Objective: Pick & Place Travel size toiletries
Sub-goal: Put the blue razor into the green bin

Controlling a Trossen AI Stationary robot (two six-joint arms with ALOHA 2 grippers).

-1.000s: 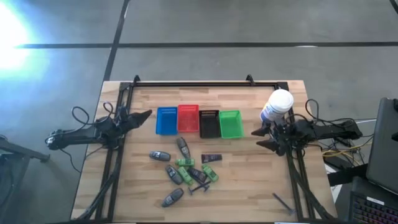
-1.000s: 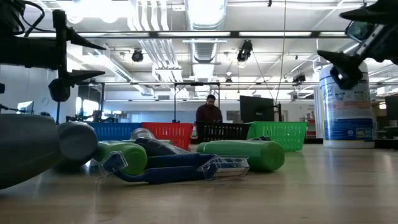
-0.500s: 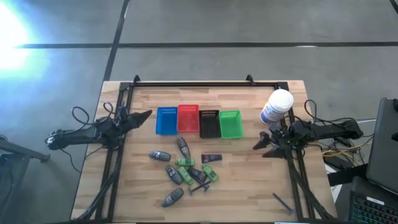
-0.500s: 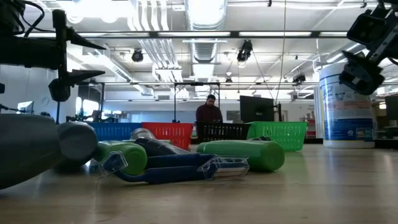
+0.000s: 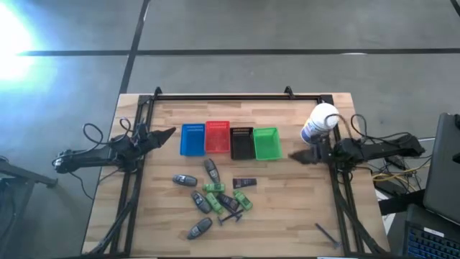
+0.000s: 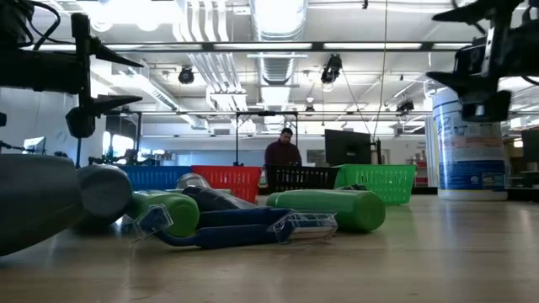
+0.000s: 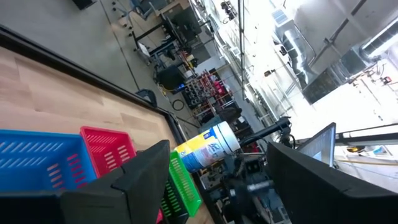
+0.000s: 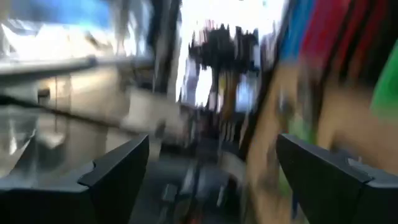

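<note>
The travel size toiletries (image 5: pixel 215 194) lie in a loose pile on the wooden table's near middle: grey tubes (image 5: pixel 185 180), green packets (image 5: pixel 213 188) and a dark maroon packet (image 5: pixel 245 182). In the low view they lie close in front (image 6: pixel 328 210). A thin black stick (image 5: pixel 327 234) lies alone at the near right. My left gripper (image 5: pixel 169 133) hangs open and empty at the table's left, beside the blue basket. My right gripper (image 5: pixel 295 156) hangs open and empty at the right, between the green basket and the white container, and its wrist view (image 8: pixel 211 168) is blurred.
Blue (image 5: pixel 192 139), red (image 5: pixel 217 137), black (image 5: pixel 241 142) and green (image 5: pixel 266 143) baskets stand in a row behind the pile. A big white container with a blue label (image 5: pixel 321 122) stands at the far right. A person (image 6: pixel 285 151) sits in the room beyond the table.
My right gripper has turned about its wrist and swung a little toward the table's far edge, staying open and empty above the table. The left arm and the toiletries have kept still.
</note>
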